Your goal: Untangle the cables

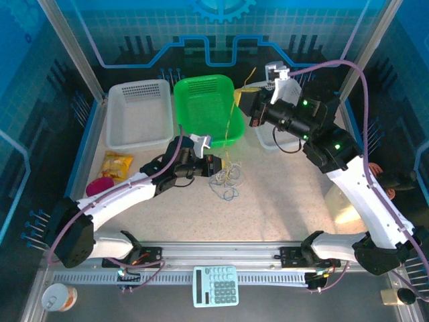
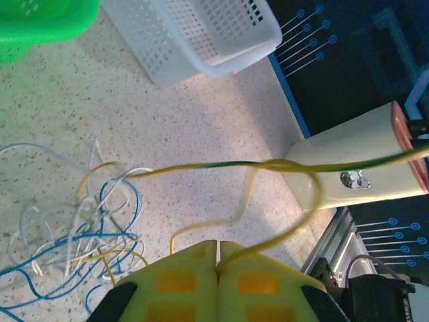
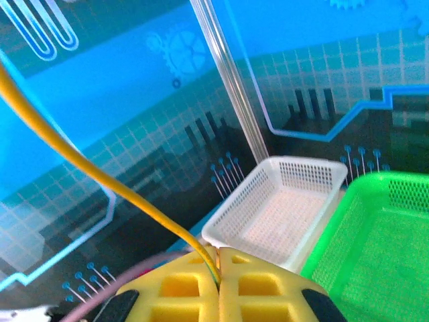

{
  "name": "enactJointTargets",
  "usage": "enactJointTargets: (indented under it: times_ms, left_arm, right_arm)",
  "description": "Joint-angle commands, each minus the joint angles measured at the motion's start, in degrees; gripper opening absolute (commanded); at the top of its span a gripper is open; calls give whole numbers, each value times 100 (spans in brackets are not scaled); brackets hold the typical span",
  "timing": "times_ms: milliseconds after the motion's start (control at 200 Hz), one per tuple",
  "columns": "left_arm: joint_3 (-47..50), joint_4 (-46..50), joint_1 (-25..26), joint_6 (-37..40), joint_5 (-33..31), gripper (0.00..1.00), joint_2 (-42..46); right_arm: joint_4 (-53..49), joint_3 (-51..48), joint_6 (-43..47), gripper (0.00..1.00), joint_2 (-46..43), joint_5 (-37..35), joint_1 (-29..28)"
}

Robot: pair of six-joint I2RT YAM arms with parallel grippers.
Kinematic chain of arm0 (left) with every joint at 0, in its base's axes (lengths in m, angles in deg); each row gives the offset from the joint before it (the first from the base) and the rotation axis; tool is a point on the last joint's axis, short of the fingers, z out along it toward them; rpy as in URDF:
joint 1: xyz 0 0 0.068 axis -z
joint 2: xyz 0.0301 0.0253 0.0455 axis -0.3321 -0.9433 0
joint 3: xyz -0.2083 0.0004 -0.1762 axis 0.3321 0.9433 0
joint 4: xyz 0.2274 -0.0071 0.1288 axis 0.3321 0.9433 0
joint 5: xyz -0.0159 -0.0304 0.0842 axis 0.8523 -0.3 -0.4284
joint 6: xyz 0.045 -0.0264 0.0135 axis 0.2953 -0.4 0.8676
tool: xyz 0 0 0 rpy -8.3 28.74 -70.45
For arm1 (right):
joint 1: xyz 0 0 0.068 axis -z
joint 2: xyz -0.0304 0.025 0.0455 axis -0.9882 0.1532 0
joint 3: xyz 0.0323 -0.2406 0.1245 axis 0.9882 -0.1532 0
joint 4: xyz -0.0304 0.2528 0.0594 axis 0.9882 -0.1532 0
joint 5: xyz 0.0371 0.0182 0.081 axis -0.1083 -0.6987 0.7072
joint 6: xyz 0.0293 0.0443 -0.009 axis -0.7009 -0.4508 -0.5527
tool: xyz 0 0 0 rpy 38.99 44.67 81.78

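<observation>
1. Our left hand [image 2: 218, 249] is pressed together on the yellow cable [image 2: 201, 168], which enters right at the seam between its fingers, low over the tabletop [image 2: 201, 107].
2. Our right hand [image 3: 218, 258] is clamped on what looks like the same yellow cable higher up, raised beside the green basket [image 1: 201, 94]. The strand hangs from it down toward the pile.
3. The rest of the cables [image 1: 226, 180] lie in a loose heap on the tabletop just beside the left hand, with blue, whitish and yellowish strands looped over one another.
4. We judge the task to be at an early stage. One strand is partly lifted out, but it curls in a loop near the left hand, and its lower part seems caught in the heap.
5. What is left is to free this strand fully and then separate the blue and whitish ones.
</observation>
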Motion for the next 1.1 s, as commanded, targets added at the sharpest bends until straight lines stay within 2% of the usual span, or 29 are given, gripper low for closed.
enactJointTargets:
  times_ms: [0,325,750,1095]
  left_arm:
    - [153,-198,39,-45,-5,0,-101]
    - [376,-442,49,-174,42,0,-276]
    - [695,-614,43,-227,9,0,-381]
    - [873,-751,44,-244,-9,0,-598]
  right_arm:
    - [513,322,-221,0,-131,-4,142]
    - [1798,500,-1490,0,-72,412,978]
    - [1841,1587,-1952,0,482,325,2154]
    - [1771,2486,-1950,0,1115,71,2759]
